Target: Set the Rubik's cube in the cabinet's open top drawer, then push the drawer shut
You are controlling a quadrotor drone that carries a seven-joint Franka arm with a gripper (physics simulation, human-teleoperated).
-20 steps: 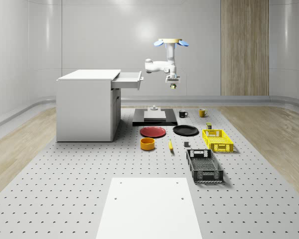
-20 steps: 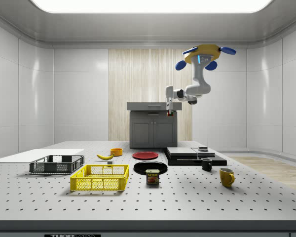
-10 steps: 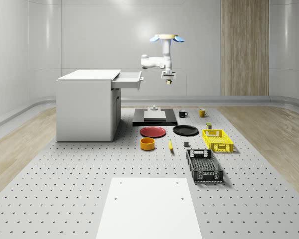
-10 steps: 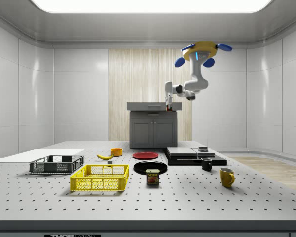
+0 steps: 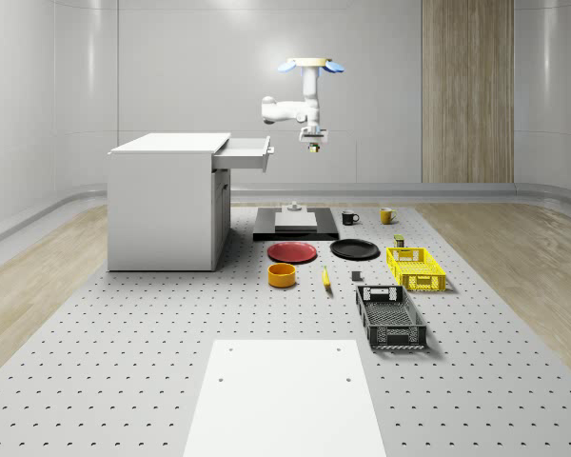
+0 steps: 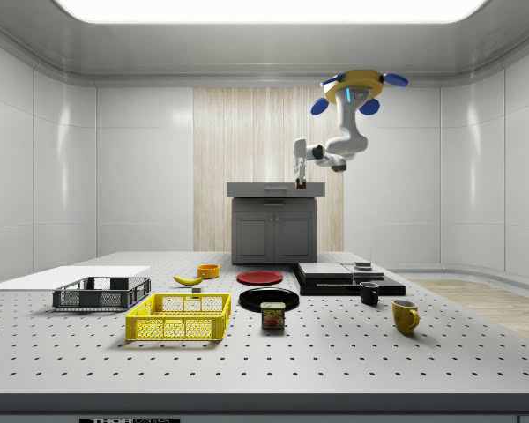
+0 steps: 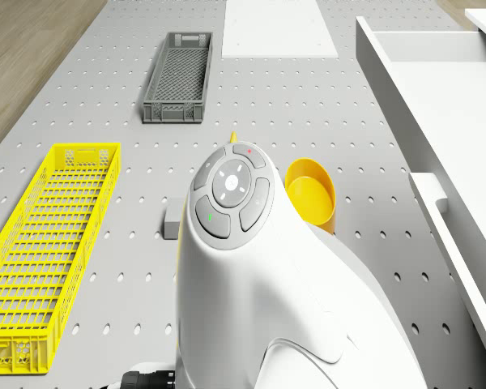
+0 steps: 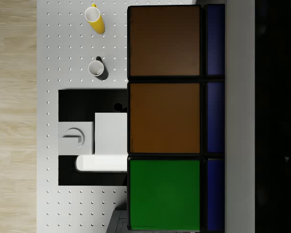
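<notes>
i see the open top drawer (image 5: 246, 150) jutting from the cabinet (image 5: 167, 200) on the whole-scene view's left. just to its right my drone (image 5: 309, 65) hovers high above the surface (image 5: 152, 324), arm elbowed toward the drawer, hand (image 5: 312, 148) pointing straight down, clamped on the rubik's cube (image 8: 172, 116), faces squared to it.

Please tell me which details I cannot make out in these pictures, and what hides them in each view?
- Inside of the open top drawer: in the whole-scene view its near side wall hides the floor.
- Gripper: too small in the whole-scene view to see how it holds the Rubik's cube.
- Cube in the wrist view: partly hidden by the gripper.
- Banana: in the drone view the arm covers most of it.
- Can: label too small in the whole-scene view.
</notes>
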